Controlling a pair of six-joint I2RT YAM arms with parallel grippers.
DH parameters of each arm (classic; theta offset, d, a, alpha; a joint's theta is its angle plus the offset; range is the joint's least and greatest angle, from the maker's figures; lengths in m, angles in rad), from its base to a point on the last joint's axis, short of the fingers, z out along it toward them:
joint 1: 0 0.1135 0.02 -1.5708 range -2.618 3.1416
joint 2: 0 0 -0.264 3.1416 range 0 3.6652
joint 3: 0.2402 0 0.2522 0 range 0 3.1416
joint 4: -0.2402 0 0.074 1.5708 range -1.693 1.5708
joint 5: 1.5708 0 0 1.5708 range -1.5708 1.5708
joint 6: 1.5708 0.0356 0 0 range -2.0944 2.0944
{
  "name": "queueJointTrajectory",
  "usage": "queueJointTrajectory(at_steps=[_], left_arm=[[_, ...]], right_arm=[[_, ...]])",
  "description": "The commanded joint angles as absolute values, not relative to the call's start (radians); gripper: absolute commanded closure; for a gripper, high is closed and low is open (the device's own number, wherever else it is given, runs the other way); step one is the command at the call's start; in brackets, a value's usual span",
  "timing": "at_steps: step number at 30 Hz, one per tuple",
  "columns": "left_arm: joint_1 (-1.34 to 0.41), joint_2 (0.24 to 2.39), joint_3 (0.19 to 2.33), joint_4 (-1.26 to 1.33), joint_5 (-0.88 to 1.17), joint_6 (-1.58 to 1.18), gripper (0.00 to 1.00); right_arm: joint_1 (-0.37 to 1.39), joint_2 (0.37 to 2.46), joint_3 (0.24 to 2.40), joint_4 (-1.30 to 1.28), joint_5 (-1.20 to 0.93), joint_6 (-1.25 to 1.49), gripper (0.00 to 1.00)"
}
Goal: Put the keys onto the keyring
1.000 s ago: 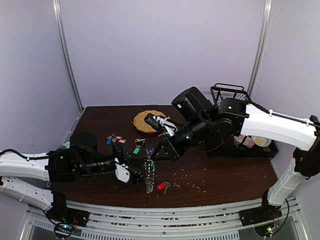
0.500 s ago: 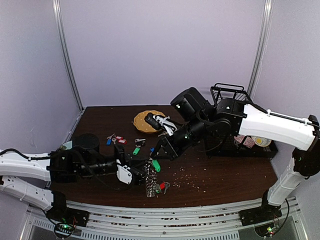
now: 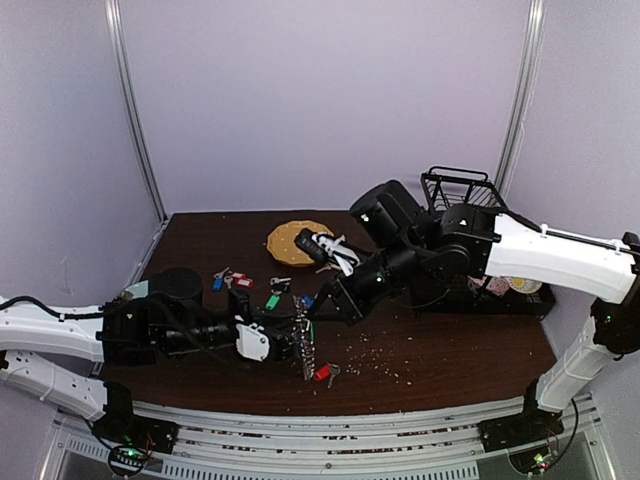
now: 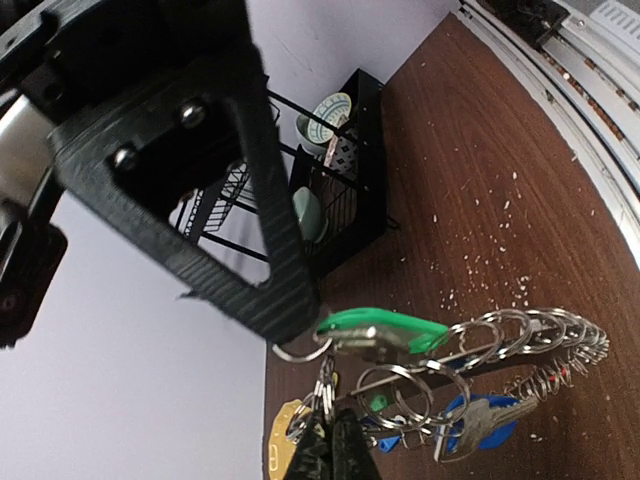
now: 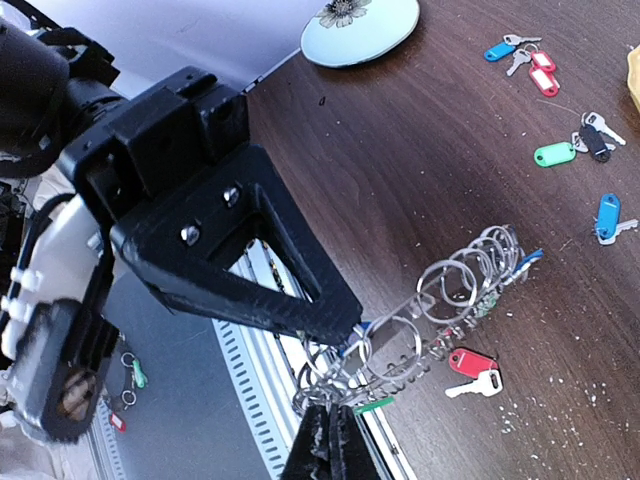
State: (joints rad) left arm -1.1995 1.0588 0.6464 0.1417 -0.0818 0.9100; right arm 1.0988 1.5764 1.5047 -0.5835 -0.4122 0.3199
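Note:
The keyring (image 3: 306, 352), a wire strung with many small silver rings, hangs between both grippers just above the table near its front. My left gripper (image 3: 288, 335) is shut on the rings at one end (image 4: 332, 445). My right gripper (image 3: 312, 308) is shut on the split ring of a green-tagged key (image 4: 385, 328), tip to tip with the left one (image 5: 328, 440). A blue-tagged key (image 4: 480, 425) hangs on the ring. Loose keys lie on the table: a red one (image 5: 470, 365) under the ring, with green (image 5: 553, 153), blue (image 5: 607, 215) and red (image 5: 543, 80) ones farther back.
A black wire rack (image 3: 470, 250) holding cups and plates stands at the right. A yellow-orange plate (image 3: 295, 240) sits at the back centre. A white flowered saucer (image 5: 360, 20) lies at the left. Crumbs dot the brown table (image 3: 420, 350).
Both grippers and the keyring have shifted slightly right. The green tag, plainly showing half a second ago, is now tucked between the two gripper tips.

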Motion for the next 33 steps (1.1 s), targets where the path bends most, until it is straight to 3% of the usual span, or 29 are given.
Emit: queueJointTrajectory(at_steps=[1,7,11,23,33], left_arm=[[-1.19,1.033,0.702,0.197,0.022,0.727,1.0],[-1.154,1.017,0.689,0.213,0.311,0.566,1.0],[-1.154,1.076,0.779,0.088,0.399,0.545,1.0],[-1.182,1.157,0.93,-0.055,0.571,0.542,1.0],[-1.184,1.223,1.069,-0.187,0.617,0.62,1.0]], right_arm=[[1.093,1.428,1.404,-0.457,-0.401,0.216,1.0],[1.095,1.183,1.125,-0.141,-0.489,-0.115,1.0],[1.095,1.094,1.03,-0.074,-0.522,-0.396,1.0],[1.163,1.156,1.17,-0.383,-0.551,-0.998,1.0],[1.21,1.178,1.222,-0.485,-0.474,-1.259,1.0]])
